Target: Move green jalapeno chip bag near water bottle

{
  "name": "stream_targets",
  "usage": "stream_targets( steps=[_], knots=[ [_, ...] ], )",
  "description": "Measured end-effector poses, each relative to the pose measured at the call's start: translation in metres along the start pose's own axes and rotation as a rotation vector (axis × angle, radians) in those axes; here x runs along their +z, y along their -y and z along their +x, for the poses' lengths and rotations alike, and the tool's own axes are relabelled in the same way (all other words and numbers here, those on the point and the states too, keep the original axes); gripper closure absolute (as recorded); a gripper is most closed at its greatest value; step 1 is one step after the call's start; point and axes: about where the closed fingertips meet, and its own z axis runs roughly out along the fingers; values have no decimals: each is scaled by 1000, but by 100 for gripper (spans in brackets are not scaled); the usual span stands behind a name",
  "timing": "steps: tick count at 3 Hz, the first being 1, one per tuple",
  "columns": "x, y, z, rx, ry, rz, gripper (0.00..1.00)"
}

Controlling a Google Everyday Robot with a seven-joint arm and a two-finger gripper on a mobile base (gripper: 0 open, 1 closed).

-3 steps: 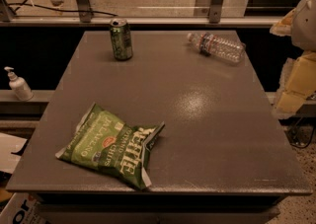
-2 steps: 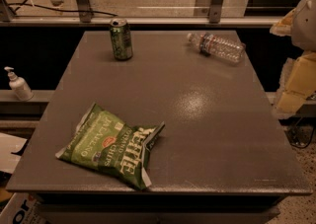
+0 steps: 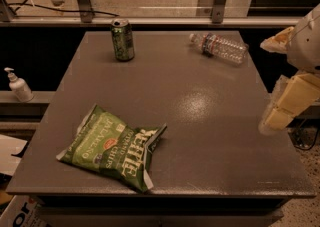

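In the camera view, the green jalapeno chip bag [image 3: 112,147] lies flat on the near left part of the tabletop [image 3: 215,141]. It is well apart from the water bottle [image 3: 220,47], which lies on its side near the far right corner, and a green soda can [image 3: 122,39] stands upright at the far left. The pincer [image 3: 280,111] hangs off the tabletop's right edge, touching nothing, and it is fully open.
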Motion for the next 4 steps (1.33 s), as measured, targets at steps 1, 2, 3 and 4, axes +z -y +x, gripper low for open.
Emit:
stream_targets(
  steps=[1, 2, 3, 4],
  knots=[
    [20, -23, -16, 13, 152, -64, 0],
    [38, -52, -35, 0, 290, -122, 0],
    [53, -80, -51, -42, 355, -158, 0],
    [56, -86, -53, -52, 365, -170, 0]
  ],
)
